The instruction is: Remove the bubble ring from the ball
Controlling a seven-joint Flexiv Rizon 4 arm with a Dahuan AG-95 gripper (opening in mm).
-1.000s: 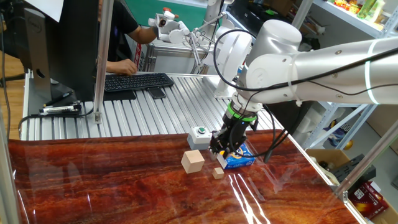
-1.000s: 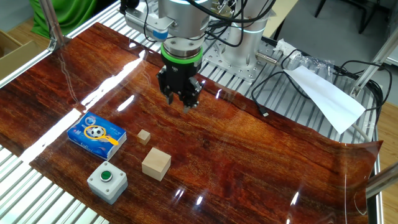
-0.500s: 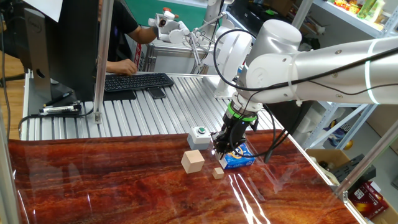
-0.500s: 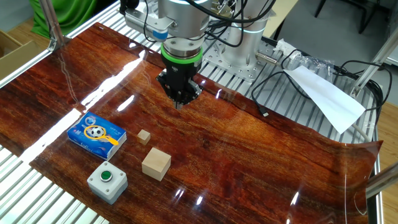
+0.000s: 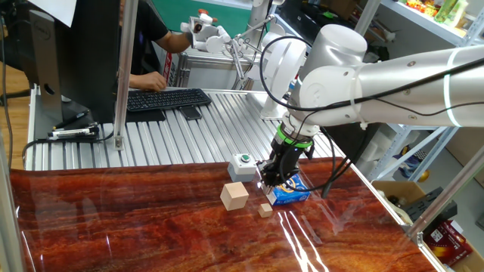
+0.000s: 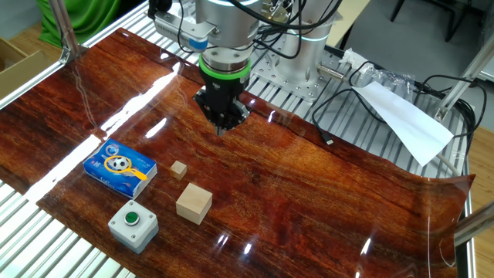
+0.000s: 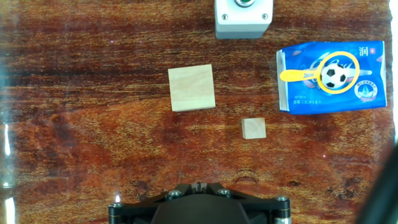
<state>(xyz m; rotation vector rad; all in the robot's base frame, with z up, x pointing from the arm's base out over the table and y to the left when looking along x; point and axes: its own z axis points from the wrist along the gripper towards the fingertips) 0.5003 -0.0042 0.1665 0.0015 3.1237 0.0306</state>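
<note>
While hovering above table (image 6: 309, 193), end effector (image 6: 223, 127) fully closed, empty; bubble ring (image 7: 326, 73) encircles ball (image 7: 334, 76).

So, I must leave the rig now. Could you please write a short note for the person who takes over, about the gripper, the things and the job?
Gripper: shut, holding nothing, pointing down above bare table, well away from the job's things.
Ball: printed on the blue pack near the table edge.
Yellow ring: around the ball, its stem printed on the pack.
Nearby: small wooden cube, big wooden cube, grey button box.
Done: nothing yet.
Left: nothing that can be done, the ring and ball are printed on the pack and can't be parted.
</note>
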